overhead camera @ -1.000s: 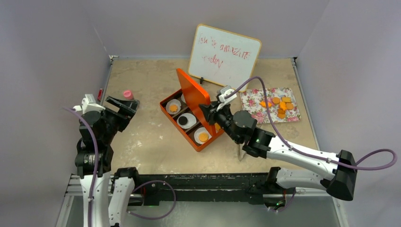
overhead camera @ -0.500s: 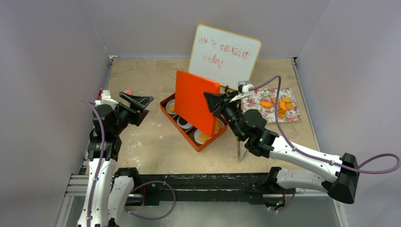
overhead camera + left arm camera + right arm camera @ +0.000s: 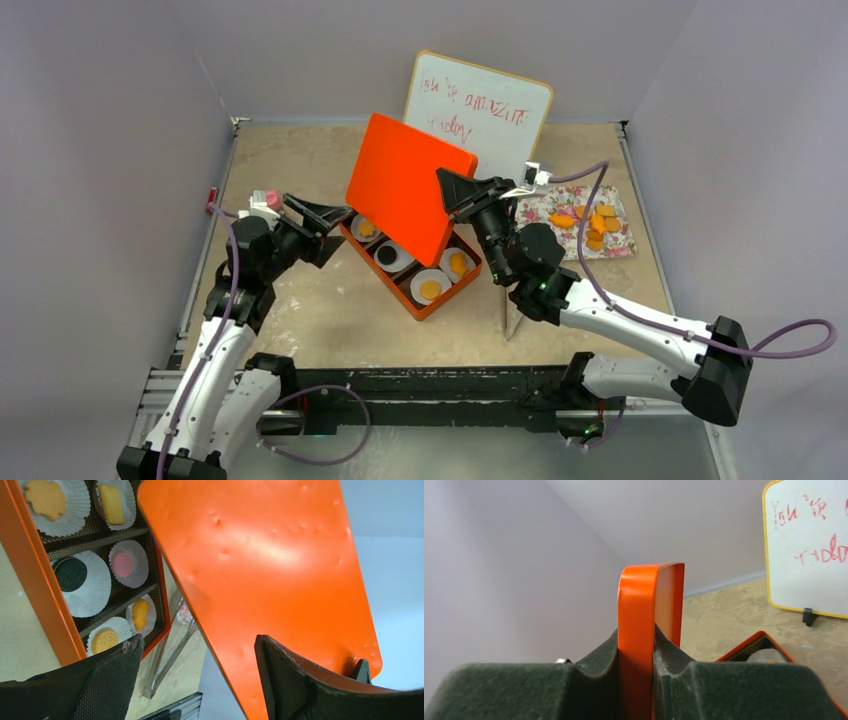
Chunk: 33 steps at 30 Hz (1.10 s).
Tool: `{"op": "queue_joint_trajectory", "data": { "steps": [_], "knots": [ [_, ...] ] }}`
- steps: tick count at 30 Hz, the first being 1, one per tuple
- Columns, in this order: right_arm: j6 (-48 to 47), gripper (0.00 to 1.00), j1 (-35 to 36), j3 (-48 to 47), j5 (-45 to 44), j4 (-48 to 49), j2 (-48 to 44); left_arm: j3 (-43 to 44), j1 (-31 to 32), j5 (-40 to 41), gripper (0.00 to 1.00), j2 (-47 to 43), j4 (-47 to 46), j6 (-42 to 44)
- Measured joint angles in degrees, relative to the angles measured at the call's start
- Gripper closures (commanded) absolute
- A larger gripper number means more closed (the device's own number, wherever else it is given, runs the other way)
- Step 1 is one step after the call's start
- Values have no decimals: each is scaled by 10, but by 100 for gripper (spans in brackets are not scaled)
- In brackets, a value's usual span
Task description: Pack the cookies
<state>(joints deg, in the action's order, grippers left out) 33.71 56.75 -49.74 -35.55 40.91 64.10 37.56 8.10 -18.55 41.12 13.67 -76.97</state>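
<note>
Top, left-wrist and right-wrist views of the packing scene. The right gripper is clamped on the right edge of the orange lid; the right-wrist view shows both pads pressed flat on the lid's rim. The lid is held tilted above the orange box. Half a second ago it stood steeper and lower, hiding most of the compartments. It is now lifted and swung toward the far left, so more of the white paper cups show.

The left gripper, jaws spread apart and holding nothing, sits just beside the box's left end. A second ago it was well apart from the box, near the left wall. Its wrist camera looks at the lid's outer face.

Some of the cookies lie in the box's cups, including a black one and a pink one. The loose orange ones remain on the flowered mat at the right. Tongs lie on the table near the box. The whiteboard stands at the far edge.
</note>
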Motion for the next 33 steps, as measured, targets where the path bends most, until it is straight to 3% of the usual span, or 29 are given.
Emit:
{"op": "queue_joint_trajectory", "data": {
  "steps": [13, 24, 33],
  "knots": [
    [76, 100, -2, -12, -9, 48, 16, -9, 105, 55, 22, 64, -153, -68],
    [110, 100, -2, -6, -10, 57, 16, -42, 162, 132, 40, 79, -291, -119],
    [169, 99, -5, 20, -24, 24, -23, -66, 164, 167, 64, 75, -368, -140]
  ]
}}
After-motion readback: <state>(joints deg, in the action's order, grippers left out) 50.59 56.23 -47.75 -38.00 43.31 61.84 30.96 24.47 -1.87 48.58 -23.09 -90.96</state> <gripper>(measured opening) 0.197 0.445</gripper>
